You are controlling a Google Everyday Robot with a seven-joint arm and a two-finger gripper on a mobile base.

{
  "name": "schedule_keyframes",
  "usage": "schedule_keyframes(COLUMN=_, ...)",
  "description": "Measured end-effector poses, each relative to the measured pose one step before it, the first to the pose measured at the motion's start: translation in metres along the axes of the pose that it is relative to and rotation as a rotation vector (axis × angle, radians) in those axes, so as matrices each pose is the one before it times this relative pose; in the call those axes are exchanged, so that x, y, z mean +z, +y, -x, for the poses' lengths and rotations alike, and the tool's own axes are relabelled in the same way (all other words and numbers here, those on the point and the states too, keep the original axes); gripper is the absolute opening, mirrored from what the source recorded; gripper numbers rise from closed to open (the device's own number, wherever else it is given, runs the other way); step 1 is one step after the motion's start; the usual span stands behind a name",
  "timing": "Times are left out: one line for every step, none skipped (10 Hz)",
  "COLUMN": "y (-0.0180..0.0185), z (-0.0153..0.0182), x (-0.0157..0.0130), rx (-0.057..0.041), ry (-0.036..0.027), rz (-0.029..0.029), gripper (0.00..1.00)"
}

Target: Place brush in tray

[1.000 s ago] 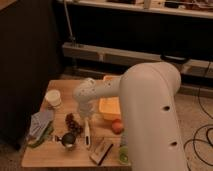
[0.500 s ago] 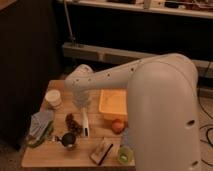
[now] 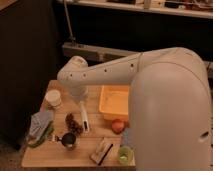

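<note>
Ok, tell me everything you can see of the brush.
The brush is a slim white stick, plastic by its look, darker at its lower end. It hangs over the wooden table, left of the yellow tray and outside it. The shut gripper holds it by its upper end.

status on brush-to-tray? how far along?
Done: nothing placed; the tray has no brush in it. In hand: the gripper is shut, high over the table, holding the upper end of the brush, which hangs left of the tray. Left: carry the brush right over the rim, release.
</note>
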Motion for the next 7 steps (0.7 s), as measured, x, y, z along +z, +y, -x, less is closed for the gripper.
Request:
schedule_keyframes(y=-0.00139, z=0.00239, x=-0.00107, rx=-0.00249, ry=-0.00038, rz=0.00642, gripper=0.0)
schedule_keyframes(y=-0.00183, z=0.0005, x=-0.00093, rx=0.00362, ry=0.00382, rz=0.00761, gripper=0.0)
schedule_keyframes(y=-0.00221, z=0.00099, x=-0.00128, rx=0.00476, ry=0.0012, rz=0.01001, gripper=0.0)
schedule_keyframes(y=-0.04199, z=0.00671, x=-0.01075, rx=0.06454, ry=-0.00385, rz=0.01419, gripper=0.0)
schedule_keyframes(y=-0.02824, z=-0.00233, x=-0.00732, rx=0.03937, ry=0.0018, rz=-0.01386, gripper=0.0)
schedule_keyframes(y=-0.02719, z=-0.00313, x=-0.00611, rx=0.03565, ry=0.00126, rz=-0.02115, gripper=0.0)
schedule_keyframes(y=-0.03121, z=-0.00426, x=-0.00614, rx=0.04176, ry=0.00255, rz=-0.02734, gripper=0.0)
